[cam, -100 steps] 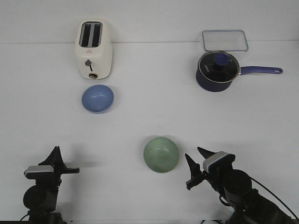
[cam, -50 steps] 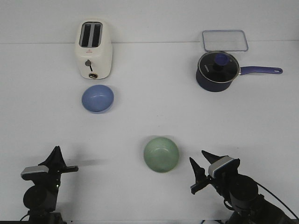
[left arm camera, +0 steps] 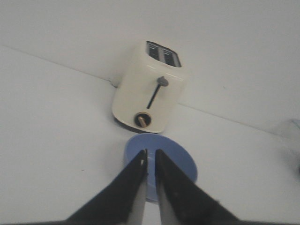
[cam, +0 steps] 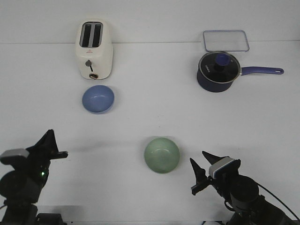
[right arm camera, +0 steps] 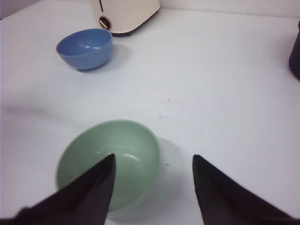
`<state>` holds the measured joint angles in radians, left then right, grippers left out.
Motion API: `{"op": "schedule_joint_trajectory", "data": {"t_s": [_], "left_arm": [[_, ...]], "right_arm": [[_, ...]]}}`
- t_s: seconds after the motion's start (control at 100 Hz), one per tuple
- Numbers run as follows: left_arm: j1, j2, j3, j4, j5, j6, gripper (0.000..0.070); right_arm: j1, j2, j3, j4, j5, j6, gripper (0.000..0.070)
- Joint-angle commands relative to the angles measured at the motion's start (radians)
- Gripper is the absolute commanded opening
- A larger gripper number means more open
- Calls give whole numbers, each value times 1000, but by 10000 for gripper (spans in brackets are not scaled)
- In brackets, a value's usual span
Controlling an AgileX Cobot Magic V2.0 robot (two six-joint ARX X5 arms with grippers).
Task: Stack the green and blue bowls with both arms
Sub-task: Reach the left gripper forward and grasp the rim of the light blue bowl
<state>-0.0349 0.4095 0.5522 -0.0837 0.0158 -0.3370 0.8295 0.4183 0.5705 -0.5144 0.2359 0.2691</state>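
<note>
The periwinkle blue bowl (cam: 98,99) sits upright in front of the toaster at the left. The sage green bowl (cam: 161,154) sits upright near the front middle. My left gripper (cam: 55,145) is at the front left, far short of the blue bowl (left arm camera: 176,161), its jaws close together and empty (left arm camera: 150,153). My right gripper (cam: 198,161) is just right of the green bowl (right arm camera: 122,143). It is wide open and empty (right arm camera: 153,158), both fingers over the table. The blue bowl also shows far off in the right wrist view (right arm camera: 85,47).
A cream toaster (cam: 93,49) stands behind the blue bowl. A dark navy saucepan with glass lid and long handle (cam: 218,70) and a clear flat container (cam: 225,40) are at the back right. The table is white.
My left arm has risen clearly. My right arm drew back toward the front edge earlier and has since held still. The bowls have not moved.
</note>
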Motion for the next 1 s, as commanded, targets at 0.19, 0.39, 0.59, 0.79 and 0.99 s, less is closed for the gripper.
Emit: {"op": "schedule_joint_trajectory", "data": {"t_s": [0.19,0.39,0.59,0.79,0.99], "left_arm": [[2,613,373,-110,23,72,377],[2,1004,549,-113,76,64,378],[1,1271,709,-145,88,59,379],[1,1397,763,-150,87,60,378],[1,1442,763,-141,87,60,324]], "right_arm": [[9,2,3,16,31,-5,347],[8,2,3,16,35,-6,347],[8,2,3,15,35,-6,347],[8,2,3,15,35,-5,346],[8,2,3,14,35,-3,345]]}}
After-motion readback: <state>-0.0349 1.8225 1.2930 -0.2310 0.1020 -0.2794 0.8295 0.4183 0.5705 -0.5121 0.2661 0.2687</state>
